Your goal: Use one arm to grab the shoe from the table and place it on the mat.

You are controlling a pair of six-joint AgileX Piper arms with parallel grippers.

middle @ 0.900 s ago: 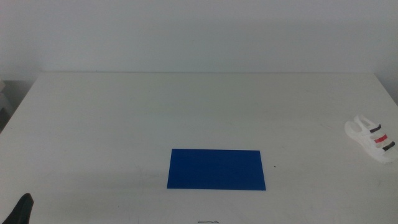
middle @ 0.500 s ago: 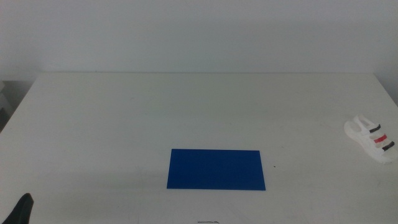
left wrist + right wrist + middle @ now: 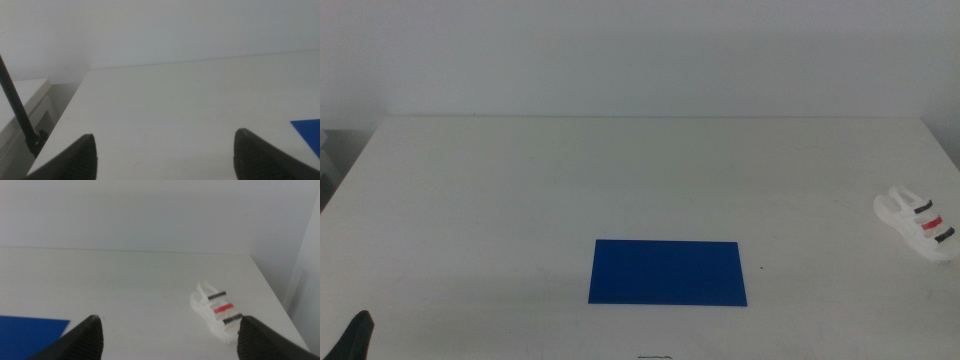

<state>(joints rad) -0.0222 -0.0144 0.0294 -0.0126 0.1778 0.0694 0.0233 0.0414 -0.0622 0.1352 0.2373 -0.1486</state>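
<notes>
The small white shoe (image 3: 917, 222), with two dark straps and one red, lies on the white table (image 3: 620, 180) near its right edge. The dark blue mat (image 3: 667, 271) lies flat at the front middle, with nothing on it. In the right wrist view my right gripper (image 3: 170, 340) is open and empty, with the shoe (image 3: 216, 311) well ahead of it and the mat's corner (image 3: 30, 329) to one side. My left gripper (image 3: 167, 160) is open and empty over the table's left part. Only its tip (image 3: 356, 337) shows at the middle view's bottom left. A mat corner (image 3: 309, 131) shows in the left wrist view.
The table's left edge (image 3: 65, 120) drops off beside a low white cabinet (image 3: 20, 107), with a thin black rod (image 3: 17, 107) in front of it. A plain white wall (image 3: 640, 50) stands behind the table. The shoe lies close to the right edge (image 3: 272, 297).
</notes>
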